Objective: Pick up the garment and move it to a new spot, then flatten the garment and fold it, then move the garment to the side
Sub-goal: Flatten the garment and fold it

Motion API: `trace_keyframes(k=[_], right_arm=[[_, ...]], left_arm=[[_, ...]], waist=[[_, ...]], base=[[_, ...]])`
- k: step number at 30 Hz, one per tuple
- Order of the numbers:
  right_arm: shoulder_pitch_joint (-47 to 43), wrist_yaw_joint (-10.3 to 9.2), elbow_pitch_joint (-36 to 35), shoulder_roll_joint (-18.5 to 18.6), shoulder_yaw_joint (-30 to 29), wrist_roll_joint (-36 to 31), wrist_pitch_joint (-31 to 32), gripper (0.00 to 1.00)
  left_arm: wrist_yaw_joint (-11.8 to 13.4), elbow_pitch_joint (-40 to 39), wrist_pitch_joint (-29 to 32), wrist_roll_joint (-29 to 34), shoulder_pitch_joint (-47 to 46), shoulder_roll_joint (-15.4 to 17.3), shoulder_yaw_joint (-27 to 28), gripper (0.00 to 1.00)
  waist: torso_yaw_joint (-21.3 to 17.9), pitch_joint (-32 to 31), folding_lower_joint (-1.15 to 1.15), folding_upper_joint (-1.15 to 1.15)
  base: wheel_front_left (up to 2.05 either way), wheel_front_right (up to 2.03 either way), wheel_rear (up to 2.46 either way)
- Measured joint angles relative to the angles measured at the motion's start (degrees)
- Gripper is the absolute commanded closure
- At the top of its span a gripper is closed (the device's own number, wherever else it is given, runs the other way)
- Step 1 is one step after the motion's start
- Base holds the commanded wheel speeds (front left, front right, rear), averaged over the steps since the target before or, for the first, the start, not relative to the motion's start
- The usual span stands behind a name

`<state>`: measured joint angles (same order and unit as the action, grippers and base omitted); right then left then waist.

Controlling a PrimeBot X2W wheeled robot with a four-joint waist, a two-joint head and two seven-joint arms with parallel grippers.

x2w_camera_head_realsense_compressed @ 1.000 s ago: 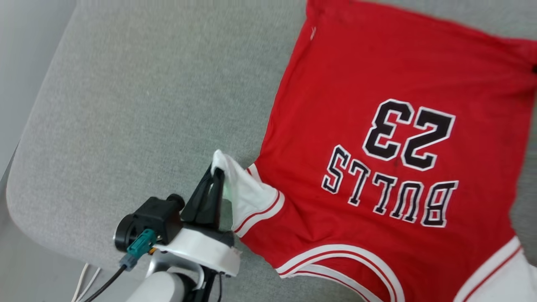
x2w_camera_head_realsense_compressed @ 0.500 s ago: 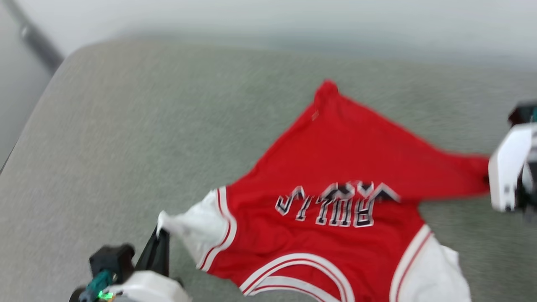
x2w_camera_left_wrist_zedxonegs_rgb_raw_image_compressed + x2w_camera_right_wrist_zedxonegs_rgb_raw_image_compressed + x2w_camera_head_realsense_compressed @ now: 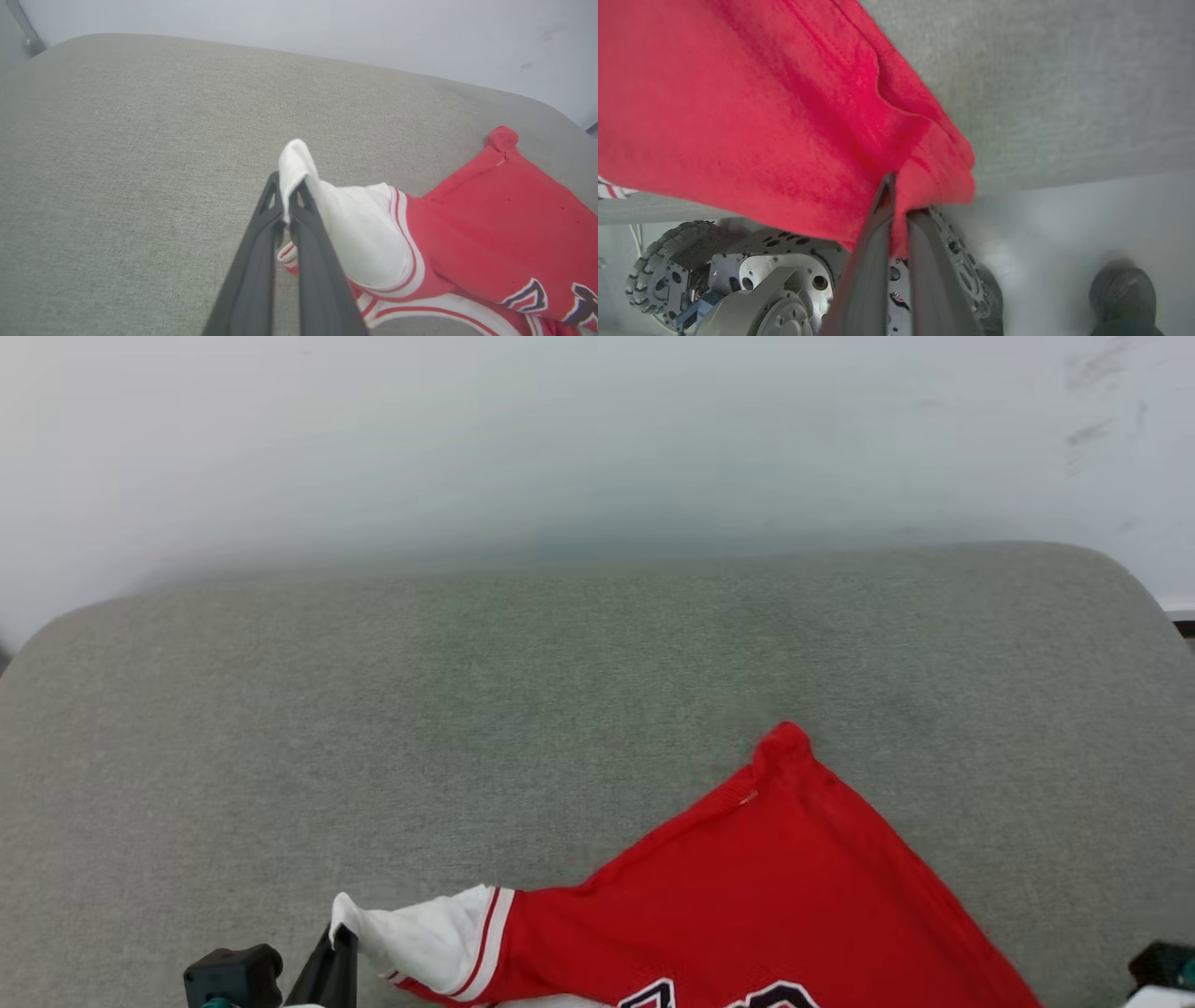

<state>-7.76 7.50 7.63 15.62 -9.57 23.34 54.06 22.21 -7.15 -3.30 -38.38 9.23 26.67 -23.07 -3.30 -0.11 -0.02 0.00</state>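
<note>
the garment (image 3: 775,896) lies in the lower middle and lower right of the head view, on a grey cushioned surface (image 3: 467,709) that backs onto a pale wall (image 3: 560,448). it is a red shirt with a white sleeve (image 3: 429,938) edged in red and white stripes. the tops of black, white-outlined lettering (image 3: 719,995) just show at the bottom edge. one red corner (image 3: 784,742) rises to a small peak right of the frame's middle, and the cloth slopes away from it on both sides toward the bottom edge.

the left gripper (image 3: 338,943) sits at the lower left of the head view, clamped on the tip of the white sleeve. in the left wrist view its two dark fingers (image 3: 261,261) rise from the bottom middle, pressed together on a fold of white cloth that sticks up above their tips. the sleeve stretches from there to the right, with the red body in the lower right of that frame.

in the right wrist view the right gripper (image 3: 901,198) has its fingers together, pinching a bunched red edge of the garment. the cloth spreads across the upper left, with the grey surface at the upper right. below the cloth are the robot's wheeled base (image 3: 752,280), a knobbly wheel (image 3: 654,266) at the lower left, and pale floor (image 3: 1041,242). a dark rounded shape (image 3: 1122,289) at the lower right is too blurred to identify.
</note>
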Motion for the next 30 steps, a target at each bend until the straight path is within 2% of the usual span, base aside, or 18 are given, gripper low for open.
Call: trace_keyframes(k=[1, 2, 4, 8, 16, 20, 25, 28, 30], right_arm=[[-1.57, 0.00, -1.14, -1.63, -0.94, -0.36, 0.00, 0.85], [-2.84, 0.00, -2.33, -2.92, -1.37, -0.80, 0.03, 0.00], [-4.13, 0.00, -4.45, -5.03, -2.27, -0.90, -0.41, 0.00], [-4.52, 0.00, -8.69, -5.66, -2.34, -0.78, -5.54, 0.00], [2.44, 0.00, -9.92, -4.71, -2.48, -0.99, -28.36, 0.00], [6.89, 0.00, -7.02, -5.10, -1.67, -0.62, -35.49, 0.00], [15.10, 0.00, -1.66, -3.39, 1.22, -0.01, -35.95, 0.00], [20.62, 0.00, 1.74, -0.59, 3.88, 1.62, -31.58, 0.00], [24.62, 0.00, 4.33, 1.81, 5.72, 1.83, -25.73, 0.00]], left_arm=[[-0.04, 0.08, 0.16, -0.01, -0.02, -0.05, -0.35, 1.00], [-0.07, 0.10, 0.19, -0.02, -0.03, -0.16, -0.45, 1.00], [-0.10, 0.35, 0.20, -0.04, -0.03, -0.13, -0.48, 1.00], [-0.38, 0.84, 0.44, -0.03, -0.05, 0.00, -0.82, 1.00], [-0.87, 0.97, 0.55, 0.41, -1.46, 0.05, -1.21, 1.00], [-1.14, 0.66, 0.33, 1.02, -3.58, -0.27, -1.98, 1.00], [-1.96, 0.81, -0.48, 2.02, -6.70, -1.96, -3.11, 1.00], [-2.57, 0.87, -0.91, 2.92, -9.38, -2.80, -4.10, 1.00], [-3.08, 0.97, -1.14, 3.39, -11.09, -3.53, -4.59, 1.00]], waist=[[-0.25, -0.18, 0.00, 0.00], [-0.46, -0.30, 0.00, 0.00], [-0.87, -0.41, 0.00, 0.00], [-1.20, -0.39, 0.01, 0.00], [-0.68, 0.53, 0.01, 0.00], [0.45, 2.00, 0.02, 0.00], [2.32, 4.73, 0.02, 0.00], [3.57, 6.82, 0.03, 0.00], [4.40, 8.32, 0.03, 0.00]], base=[[0.00, 0.00, 0.00], [0.00, 0.00, 0.00], [0.00, 0.00, 0.00], [0.00, 0.00, 0.00], [0.00, 0.00, 0.00], [0.00, 0.00, 0.00], [0.00, 0.00, 0.00], [0.00, 0.00, 0.00], [0.00, 0.00, 0.00]])
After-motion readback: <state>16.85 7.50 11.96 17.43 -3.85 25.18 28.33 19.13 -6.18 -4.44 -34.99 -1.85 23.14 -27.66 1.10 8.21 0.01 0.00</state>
